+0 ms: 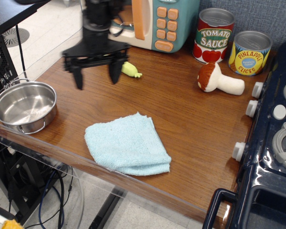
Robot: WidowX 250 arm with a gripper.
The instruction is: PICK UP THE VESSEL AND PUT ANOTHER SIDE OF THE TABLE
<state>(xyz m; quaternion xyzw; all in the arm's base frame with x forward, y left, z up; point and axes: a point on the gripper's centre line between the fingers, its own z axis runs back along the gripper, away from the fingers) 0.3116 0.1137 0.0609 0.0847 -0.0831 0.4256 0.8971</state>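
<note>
Hovering above the brown wood-grain tabletop [181, 119], the black jaws [96, 75] hang spread wide and empty, near and up-right of the shallow shiny steel pot [24, 106] resting at the tabletop's left front corner.

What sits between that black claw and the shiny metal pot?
Nothing: only bare brown wooden table separates the open black gripper from the shiny steel pot, seen in the single overhead view.
</note>
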